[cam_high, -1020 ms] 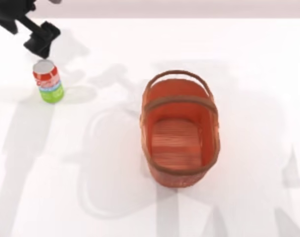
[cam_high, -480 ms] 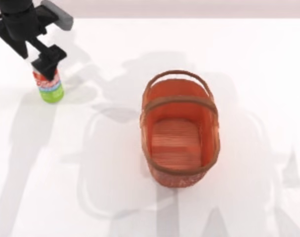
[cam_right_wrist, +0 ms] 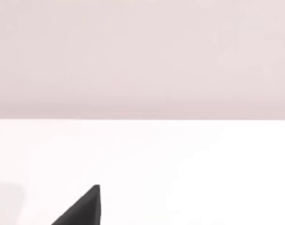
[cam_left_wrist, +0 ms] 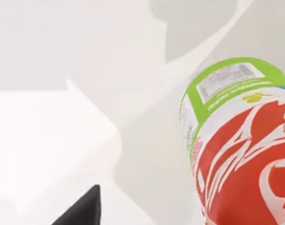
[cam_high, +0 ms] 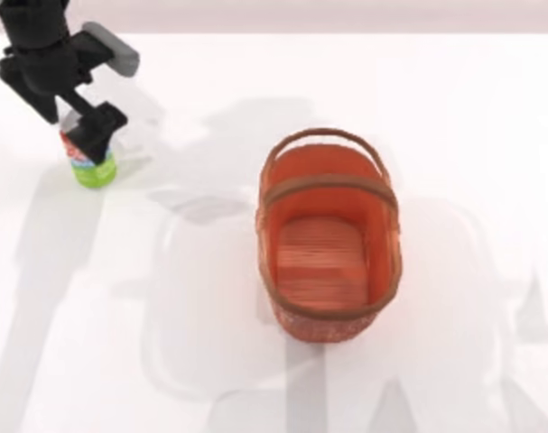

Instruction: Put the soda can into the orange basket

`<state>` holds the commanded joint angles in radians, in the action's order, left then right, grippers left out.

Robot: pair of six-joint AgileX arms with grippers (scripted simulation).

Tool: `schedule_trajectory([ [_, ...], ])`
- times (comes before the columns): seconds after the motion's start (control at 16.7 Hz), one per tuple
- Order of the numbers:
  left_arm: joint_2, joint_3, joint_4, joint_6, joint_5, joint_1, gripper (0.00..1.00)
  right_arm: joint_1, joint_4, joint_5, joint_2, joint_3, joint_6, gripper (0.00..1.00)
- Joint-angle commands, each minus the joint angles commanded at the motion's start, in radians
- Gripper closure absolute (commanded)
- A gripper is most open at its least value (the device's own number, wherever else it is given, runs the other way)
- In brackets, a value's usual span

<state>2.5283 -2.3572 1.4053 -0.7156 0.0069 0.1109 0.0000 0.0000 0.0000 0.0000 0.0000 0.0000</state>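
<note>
The soda can (cam_high: 97,169) stands upright near the table's far left, its lime-green lower part showing below my left gripper (cam_high: 87,142). That gripper is open and has come down over the can's top, with one dark finger (cam_high: 102,122) beside it. In the left wrist view the can (cam_left_wrist: 241,150) fills one side, red band nearest, and one fingertip (cam_left_wrist: 85,211) stands apart from it. The orange basket (cam_high: 382,216) sits right of centre, nothing inside. The right arm is out of the top view. One fingertip (cam_right_wrist: 85,210) of its open gripper shows above bare table.
The basket's two brown handles (cam_high: 326,184) arch across its far half, above the slatted floor (cam_high: 319,262). White table lies between the can and the basket. The table's far edge (cam_right_wrist: 142,118) meets a pale wall.
My left gripper has swung from behind the can to directly over it and dropped lower, hiding the silver top. The can and the basket have stayed put.
</note>
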Motion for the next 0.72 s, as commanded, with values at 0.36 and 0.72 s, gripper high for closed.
schedule_trajectory([
  [0.36, -0.012, 0.103, -0.094, 0.000, 0.000, 0.000, 0.00, 0.000, 0.000, 0.000, 0.000, 0.000, 0.000, 0.00],
  [0.72, -0.012, 0.103, -0.094, 0.000, 0.000, 0.000, 0.38, 0.000, 0.000, 0.000, 0.000, 0.000, 0.000, 0.00],
])
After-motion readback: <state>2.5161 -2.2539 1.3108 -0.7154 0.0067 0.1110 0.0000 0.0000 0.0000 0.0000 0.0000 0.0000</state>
